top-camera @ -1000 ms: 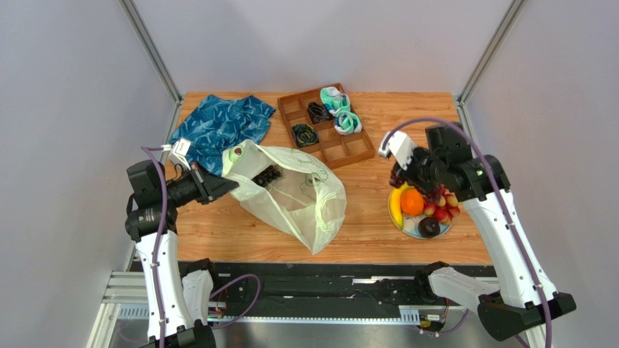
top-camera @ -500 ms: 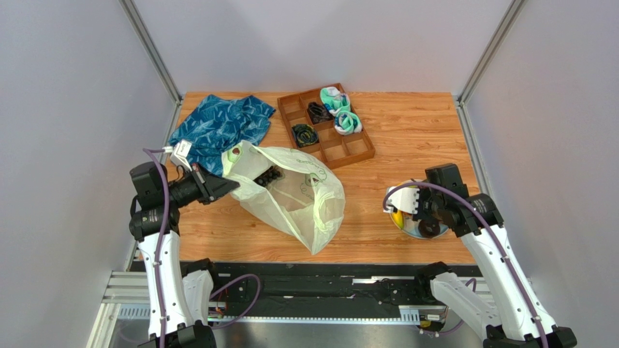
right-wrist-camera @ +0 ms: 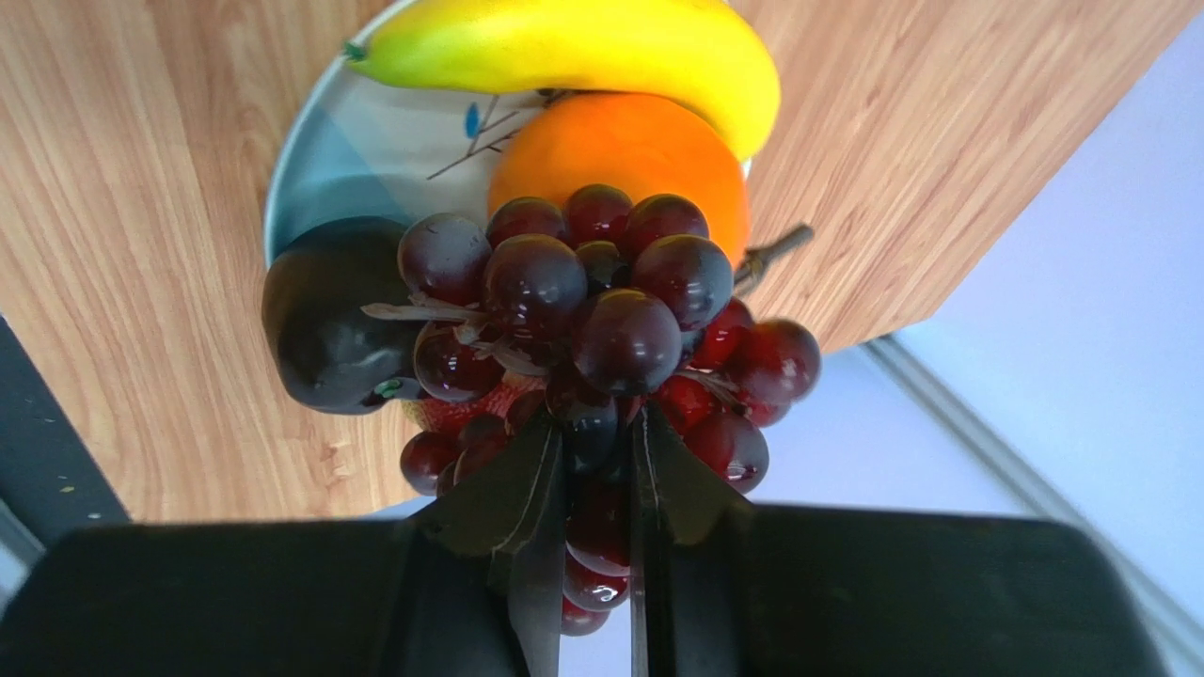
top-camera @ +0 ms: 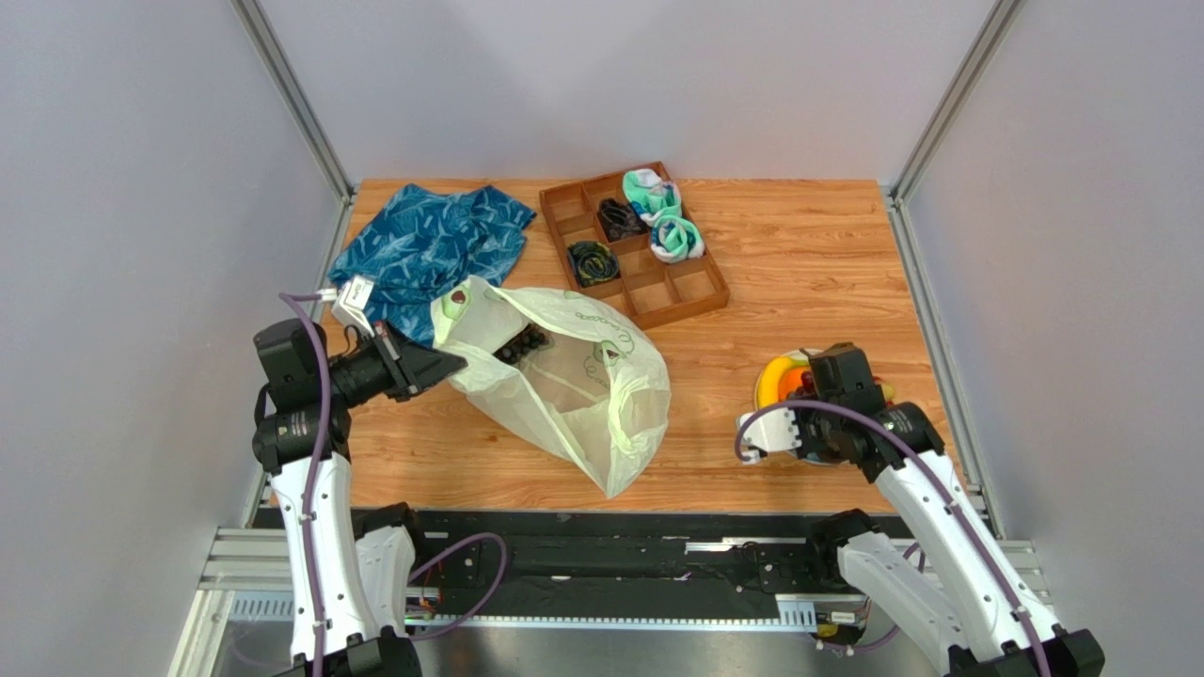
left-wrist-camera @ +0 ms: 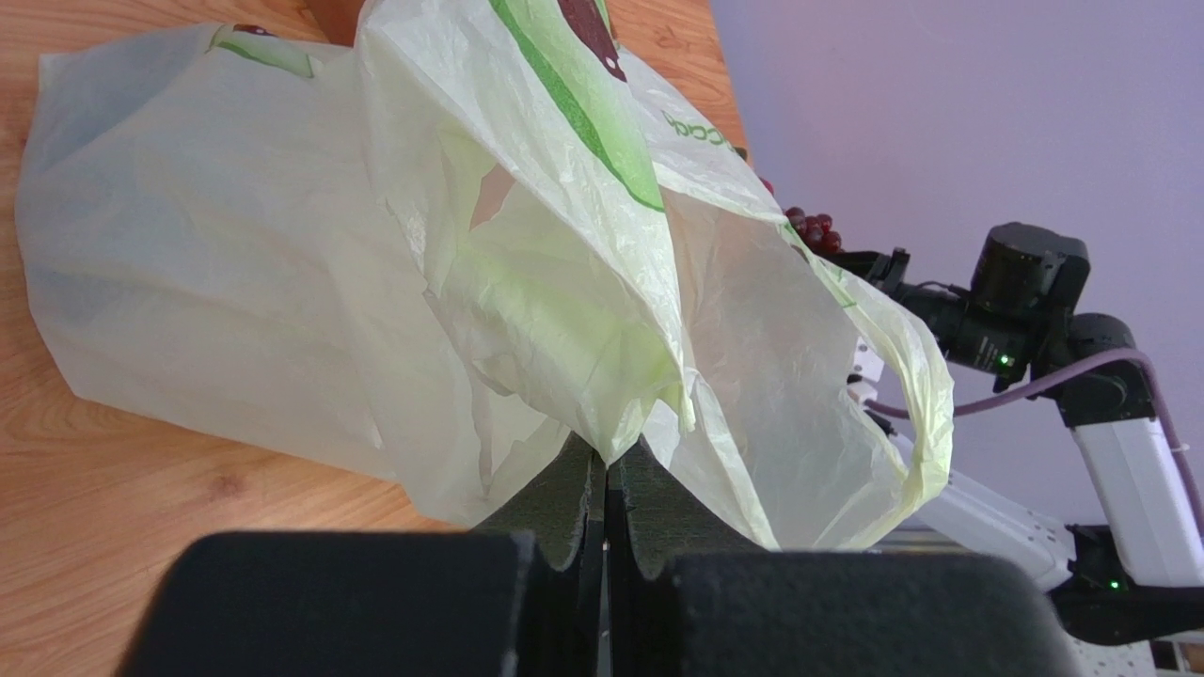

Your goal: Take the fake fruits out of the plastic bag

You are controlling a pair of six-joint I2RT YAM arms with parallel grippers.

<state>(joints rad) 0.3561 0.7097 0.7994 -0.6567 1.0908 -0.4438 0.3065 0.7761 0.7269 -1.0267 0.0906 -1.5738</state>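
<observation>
The plastic bag lies crumpled at mid-table, its mouth facing up. My left gripper is shut on a fold of the bag's rim, holding it up. Something dark and lumpy shows inside the mouth. At the right, my right gripper is shut on a dark purple grape bunch and holds it just over the plate. On that plate lie the banana, orange, dark round fruit and red grapes. From above, the right gripper covers most of the plate, with the banana peeking out.
A wooden compartment tray at the back holds teal-white socks and black cords. A blue patterned cloth lies at the back left. The plate sits near the table's front right corner.
My right arm has swung down and toward the near edge, lowering the dark grape bunch onto the plate's fruits. The left gripper and the bag have stayed put.
</observation>
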